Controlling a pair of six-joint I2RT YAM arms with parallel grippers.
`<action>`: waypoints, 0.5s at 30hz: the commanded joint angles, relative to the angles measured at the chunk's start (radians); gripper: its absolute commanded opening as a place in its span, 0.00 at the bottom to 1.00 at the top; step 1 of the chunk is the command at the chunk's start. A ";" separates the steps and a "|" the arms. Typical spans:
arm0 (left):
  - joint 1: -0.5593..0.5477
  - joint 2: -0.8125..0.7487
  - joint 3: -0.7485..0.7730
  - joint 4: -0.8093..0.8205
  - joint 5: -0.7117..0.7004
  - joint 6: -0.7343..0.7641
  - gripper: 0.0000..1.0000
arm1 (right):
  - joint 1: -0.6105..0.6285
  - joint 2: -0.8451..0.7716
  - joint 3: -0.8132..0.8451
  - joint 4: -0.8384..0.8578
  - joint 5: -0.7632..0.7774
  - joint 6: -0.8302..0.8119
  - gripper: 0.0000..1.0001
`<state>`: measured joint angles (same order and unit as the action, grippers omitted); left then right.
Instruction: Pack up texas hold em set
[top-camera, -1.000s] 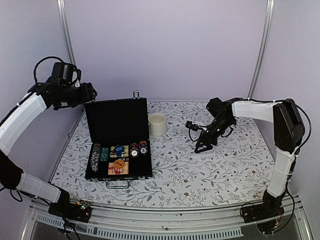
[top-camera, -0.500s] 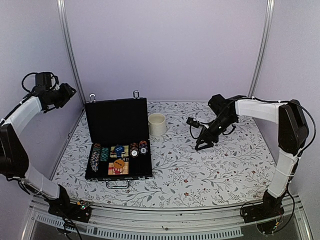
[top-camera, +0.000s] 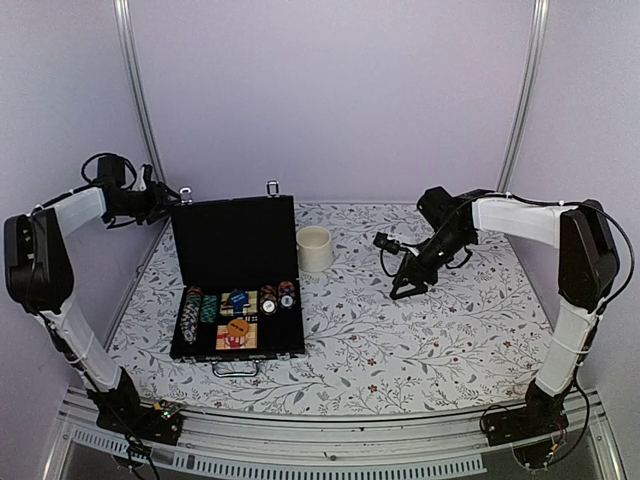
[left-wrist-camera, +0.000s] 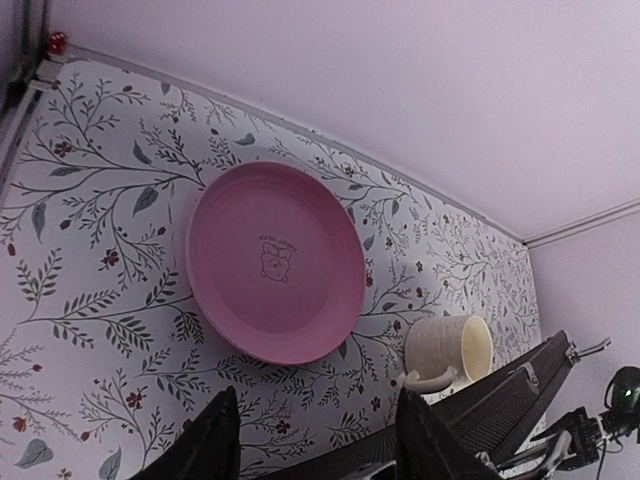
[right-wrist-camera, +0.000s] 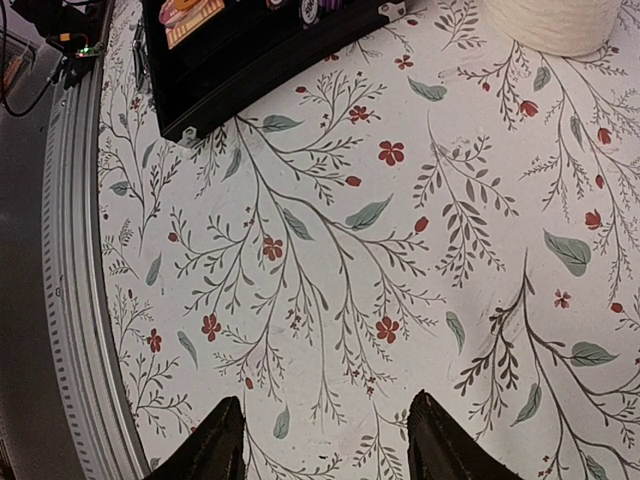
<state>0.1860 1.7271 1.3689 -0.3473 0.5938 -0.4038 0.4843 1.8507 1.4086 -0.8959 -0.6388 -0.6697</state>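
While L gripper (top-camera: 163, 200) hangs half open and empty just off the far-left corner of the case (top-camera: 235, 240), R gripper (top-camera: 403, 292), also half open w/ nothing in it, sits low over the table (top-camera: 430, 350) well right of the case, past the mug (top-camera: 315, 248). Case lies open, lid upright. Chips (top-camera: 192, 312) and card decks (top-camera: 238, 330) look seated in its base, so closing the lid is prob. next.

Risks:
- A push at one corner only could twist the lid or skid the unbraced case toward its near side.
- A fast drop may jolt chips loose.
- Any chip standing proud would block the latches.

Pink plate (left-wrist-camera: 275, 262) lies behind the case.
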 joint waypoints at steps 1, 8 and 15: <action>-0.062 -0.058 -0.056 -0.128 0.091 0.105 0.53 | 0.005 -0.001 0.013 -0.006 -0.023 -0.001 0.49; -0.149 -0.257 -0.186 -0.248 0.019 0.107 0.51 | 0.005 0.021 0.013 -0.006 -0.032 -0.005 0.49; -0.188 -0.500 -0.339 -0.424 -0.210 -0.008 0.50 | 0.005 0.027 0.010 -0.010 -0.040 -0.007 0.50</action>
<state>0.0315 1.3163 1.1191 -0.5289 0.5270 -0.3630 0.4843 1.8614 1.4086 -0.8970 -0.6479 -0.6704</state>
